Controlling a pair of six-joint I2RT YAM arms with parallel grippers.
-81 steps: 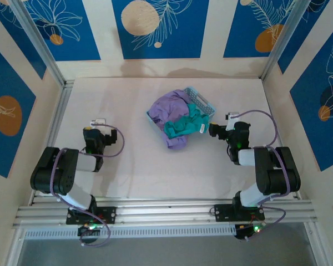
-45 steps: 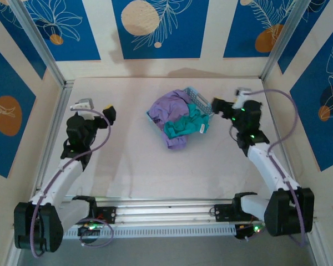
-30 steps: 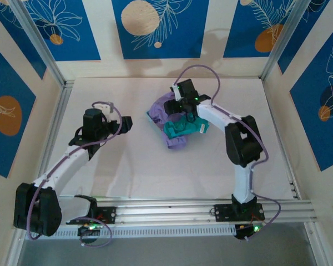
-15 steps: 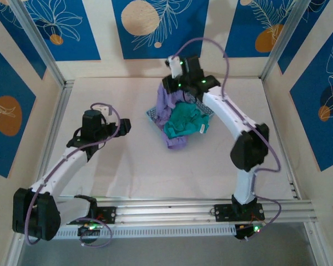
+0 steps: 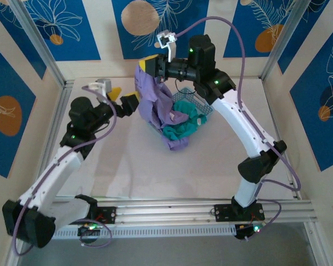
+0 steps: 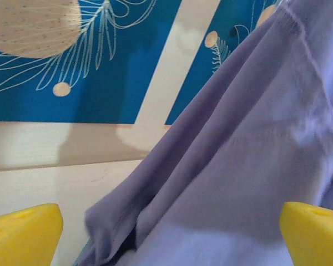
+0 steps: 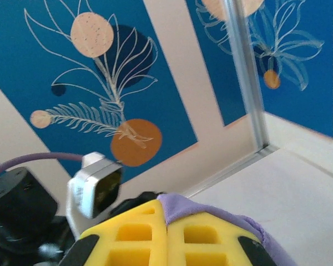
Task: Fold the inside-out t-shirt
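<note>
We're hauling the inside-out t-shirt [image 5: 154,98] up off the basket [image 5: 204,106] pile, our right gripper [image 5: 150,65] clamping its top edge. Our left gripper [image 5: 124,98] is swinging in, fingers spread wide, probably hunting a hem for spreading.

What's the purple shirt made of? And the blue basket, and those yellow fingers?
The purple t-shirt looks like soft, matte cloth, probably cotton: it hangs in limp folds with a stitched seam. The blue basket seems hard plastic, its wall a grid of holes. The right yellow fingers look like matte plastic or rubber with moulded square pockets; I can't tell which.
</note>
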